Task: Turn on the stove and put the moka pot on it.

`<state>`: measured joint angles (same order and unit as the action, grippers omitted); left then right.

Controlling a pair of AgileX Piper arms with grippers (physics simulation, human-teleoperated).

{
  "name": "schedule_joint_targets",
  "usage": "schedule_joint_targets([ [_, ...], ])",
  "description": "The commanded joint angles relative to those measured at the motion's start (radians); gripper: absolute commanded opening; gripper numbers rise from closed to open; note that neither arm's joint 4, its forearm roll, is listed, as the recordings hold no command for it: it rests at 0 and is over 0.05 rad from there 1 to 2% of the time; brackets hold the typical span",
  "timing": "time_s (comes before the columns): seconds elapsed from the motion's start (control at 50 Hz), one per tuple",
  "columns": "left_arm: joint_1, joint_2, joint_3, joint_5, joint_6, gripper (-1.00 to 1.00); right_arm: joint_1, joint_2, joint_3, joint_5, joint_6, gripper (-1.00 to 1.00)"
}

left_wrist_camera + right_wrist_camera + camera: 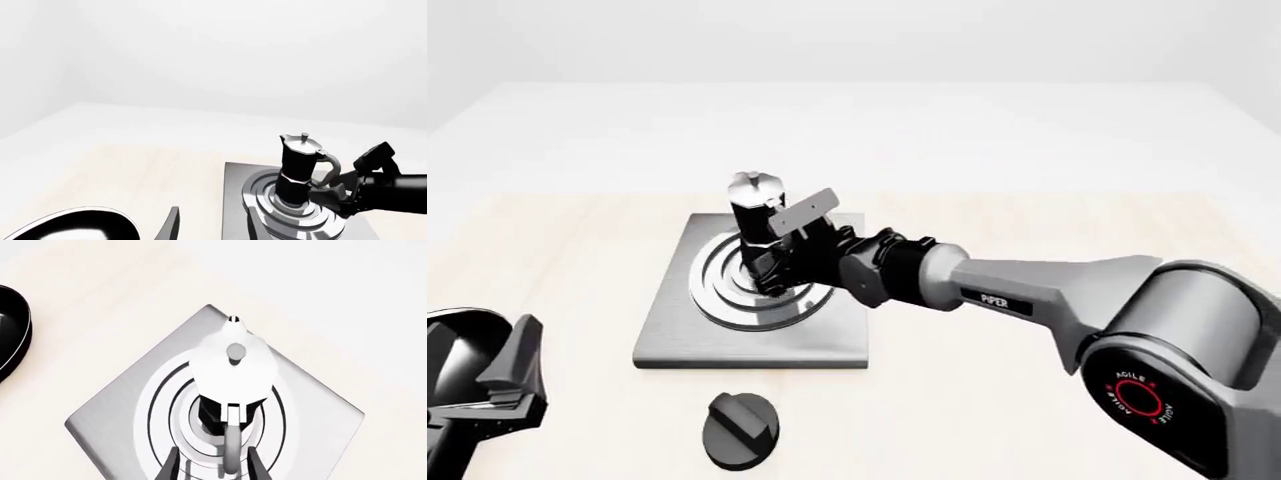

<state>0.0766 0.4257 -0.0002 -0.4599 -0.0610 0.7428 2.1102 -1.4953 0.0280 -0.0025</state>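
The moka pot is seen upright at the centre of the stove's silver rings, where heat would be concentrated. The right claw is positioned at the pot's handle side, its fingers set either side of the handle with narrow gaps visible; whether the handle is gripped cannot be told. The left claw is parked low at the counter's near edge, its opening not discernible. The knob lies apart, before the slab.
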Motion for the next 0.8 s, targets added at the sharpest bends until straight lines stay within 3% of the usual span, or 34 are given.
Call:
schedule_joint_targets([
  [0.02, 0.003, -0.015, 0.000, 0.011, 0.000, 1.00, 0.026, -0.003, 0.060, 0.004, 0.005, 1.00],
  [0.46, 0.002, -0.075, 0.000, 0.058, 0.000, 1.00, -0.026, -0.325, 0.239, 0.095, -0.045, 1.00],
  [0.74, 0.003, -0.145, 0.000, 0.113, 0.001, 1.00, -0.005, -0.543, 0.468, 0.051, 0.028, 1.00],
  [0.8, 0.005, -0.153, 0.000, 0.118, -0.002, 1.00, 0.003, -0.592, 0.511, 0.061, 0.013, 1.00],
])
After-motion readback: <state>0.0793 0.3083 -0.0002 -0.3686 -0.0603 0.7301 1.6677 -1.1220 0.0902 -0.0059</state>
